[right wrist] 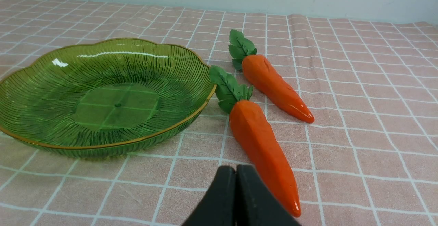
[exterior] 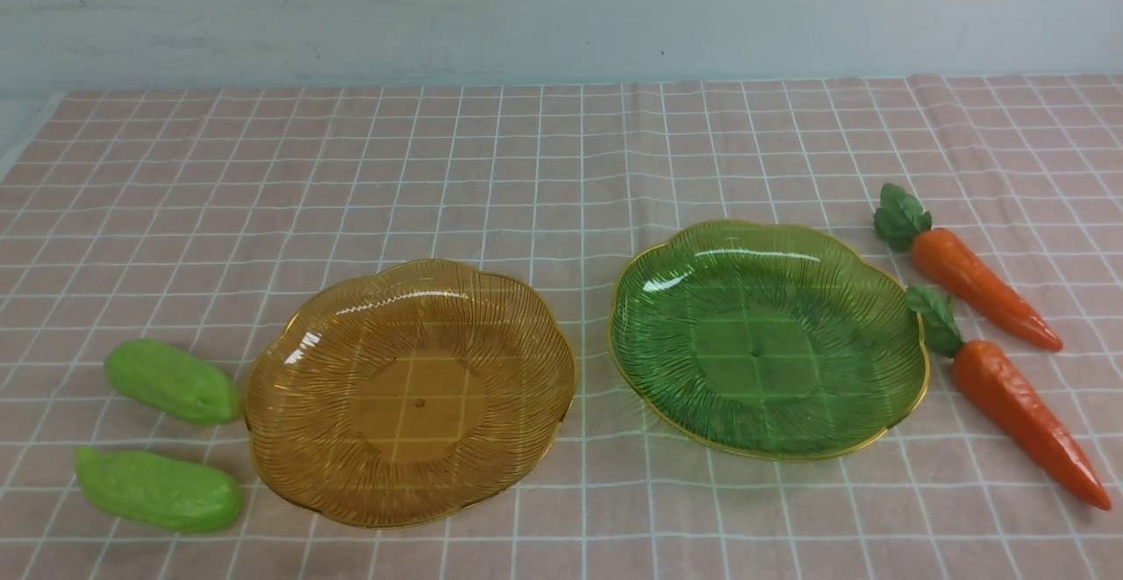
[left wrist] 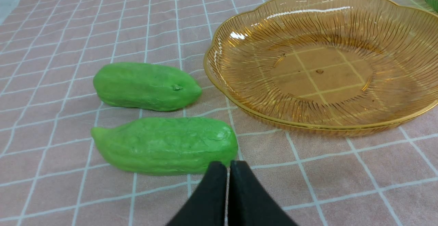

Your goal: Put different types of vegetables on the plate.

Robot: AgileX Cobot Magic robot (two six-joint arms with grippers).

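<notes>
Two light-green gourds lie left of the amber plate [exterior: 526,321]: a far gourd [exterior: 172,381] and a near gourd [exterior: 158,489]. Two orange carrots with green tops lie right of the green plate [exterior: 632,299]: a far carrot [exterior: 974,277] and a near carrot [exterior: 1022,413]. Both plates hold nothing. Neither arm shows in the front view. My left gripper [left wrist: 228,166] is shut and empty, just short of the near gourd [left wrist: 164,145]; the far gourd [left wrist: 145,86] and amber plate [left wrist: 219,79] lie beyond. My right gripper [right wrist: 236,169] is shut and empty beside the near carrot [right wrist: 260,144]; the far carrot [right wrist: 273,85] and green plate [right wrist: 191,113] lie beyond.
A pink checked cloth [exterior: 561,168] covers the table up to a pale wall [exterior: 561,10] at the back. The cloth's left edge [exterior: 31,137] shows at the far left corner.
</notes>
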